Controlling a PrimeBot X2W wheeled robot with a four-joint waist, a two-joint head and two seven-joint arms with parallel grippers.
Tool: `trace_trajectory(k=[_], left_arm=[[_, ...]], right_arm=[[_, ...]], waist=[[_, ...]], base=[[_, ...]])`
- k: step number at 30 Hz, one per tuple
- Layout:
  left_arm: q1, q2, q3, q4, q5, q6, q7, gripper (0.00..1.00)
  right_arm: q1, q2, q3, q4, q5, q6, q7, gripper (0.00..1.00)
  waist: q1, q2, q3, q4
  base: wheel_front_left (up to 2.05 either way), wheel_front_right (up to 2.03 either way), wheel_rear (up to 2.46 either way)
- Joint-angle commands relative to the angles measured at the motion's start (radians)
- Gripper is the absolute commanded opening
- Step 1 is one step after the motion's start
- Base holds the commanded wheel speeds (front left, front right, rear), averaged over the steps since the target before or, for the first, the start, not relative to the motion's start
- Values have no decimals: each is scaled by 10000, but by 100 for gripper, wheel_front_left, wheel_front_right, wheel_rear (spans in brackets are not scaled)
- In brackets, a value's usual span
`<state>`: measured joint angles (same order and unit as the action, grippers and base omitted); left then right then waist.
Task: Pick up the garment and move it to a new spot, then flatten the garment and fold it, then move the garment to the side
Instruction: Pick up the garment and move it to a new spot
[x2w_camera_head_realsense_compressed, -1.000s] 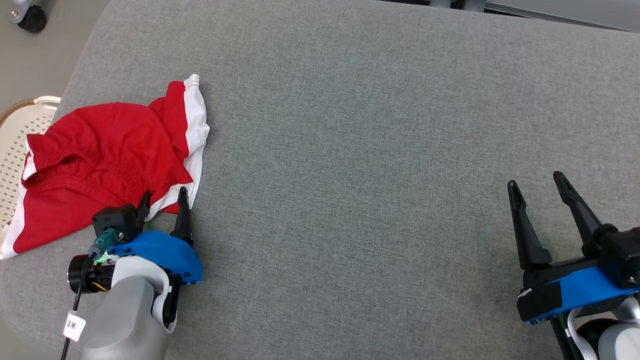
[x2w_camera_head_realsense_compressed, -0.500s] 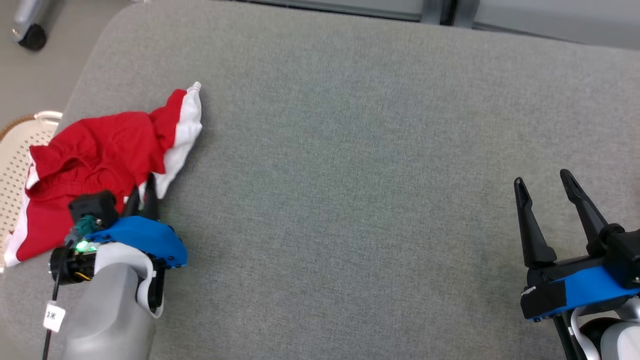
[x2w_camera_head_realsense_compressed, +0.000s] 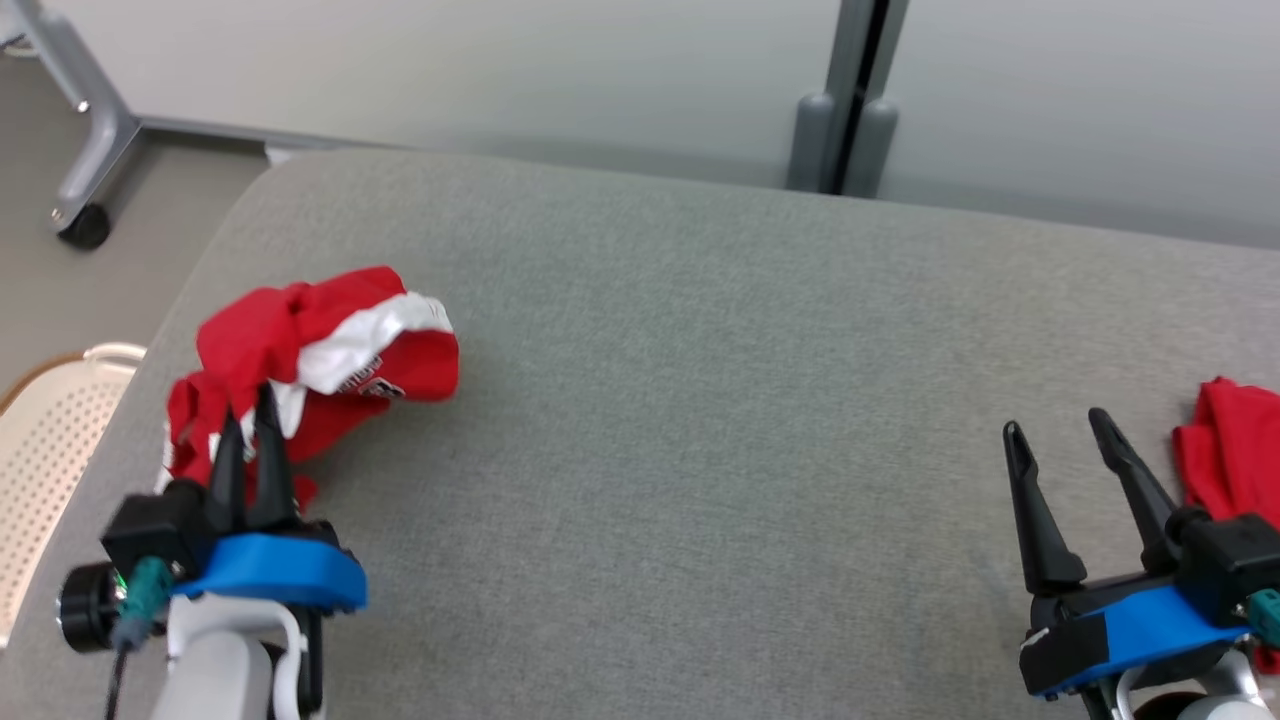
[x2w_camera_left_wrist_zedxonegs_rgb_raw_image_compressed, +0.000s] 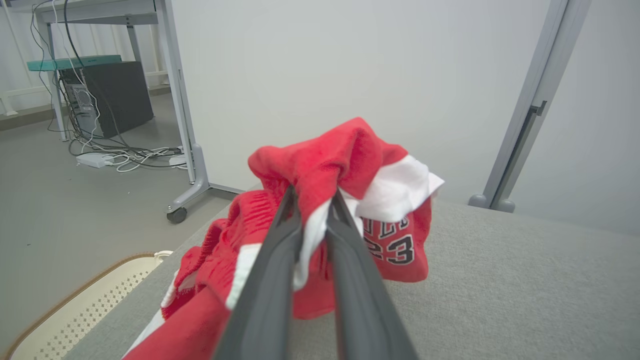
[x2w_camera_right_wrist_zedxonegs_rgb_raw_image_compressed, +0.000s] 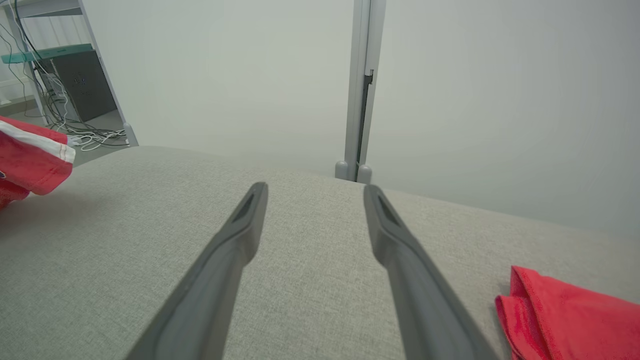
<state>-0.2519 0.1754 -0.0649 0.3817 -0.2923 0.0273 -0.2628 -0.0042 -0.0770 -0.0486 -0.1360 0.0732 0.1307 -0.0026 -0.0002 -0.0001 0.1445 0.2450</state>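
Left gripper (x2w_camera_head_realsense_compressed: 248, 410) was spread wide at the garment's near hem a second ago. Now its fingers are pinched nearly together on a fold of red cloth and white trim, clearest in the left wrist view (x2w_camera_left_wrist_zedxonegs_rgb_raw_image_compressed: 312, 194).

The garment (x2w_camera_head_realsense_compressed: 330, 340) no longer lies spread. It is bunched into a hump at the counter's far-left corner, with part of it raised off the fabric and draped over my fingertips. A panel printed with the number 23 hangs on the right side (x2w_camera_left_wrist_zedxonegs_rgb_raw_image_compressed: 345, 150).

My reading: the grasp is made and the lift has begun, so the carry to a new spot comes next. Flattening and folding are not yet started.

Right gripper (x2w_camera_head_realsense_compressed: 1057, 423) is still open, fingers wide apart and holding nothing, raised higher over the counter's right side.

The head camera has tilted up since then, so the wall and post are newly in frame. That is my own motion, not the scene's.

Surface: the counter (x2w_camera_head_realsense_compressed: 700, 400) is covered in grey woven fabric with a rounded corner. A second red cloth (x2w_camera_head_realsense_compressed: 1225, 450) lies just right of my right gripper.

Room:
- Pale wall with a grey upright post (x2w_camera_head_realsense_compressed: 845, 100).
- A cream perforated basket (x2w_camera_head_realsense_compressed: 50, 440) on the floor beside the counter's left edge.
- A castered table leg (x2w_camera_head_realsense_compressed: 85, 225), with cables and a dark computer tower (x2w_camera_left_wrist_zedxonegs_rgb_raw_image_compressed: 107, 95) beyond it.
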Motion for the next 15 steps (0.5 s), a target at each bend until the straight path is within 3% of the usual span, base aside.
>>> trace_trajectory(k=[1,6,15], left_arm=[[455,-82,-87,-455,106,81,-19,0],[1128,-256,-680,-1818,254,-60,327,0],[863,-698,-2596,-2492,511,-1015,1102,0]], right_arm=[[182,50,10,23,76,1,-62,100],[305,99,85,5,159,1,-53,100],[126,203,194,-42,227,1,-170,100]], waist=[[2,1,-395,-356],[2,1,-557,-923],[2,1,131,-2678]], base=[[0,0,0],[0,0,0],[0,0,0]])
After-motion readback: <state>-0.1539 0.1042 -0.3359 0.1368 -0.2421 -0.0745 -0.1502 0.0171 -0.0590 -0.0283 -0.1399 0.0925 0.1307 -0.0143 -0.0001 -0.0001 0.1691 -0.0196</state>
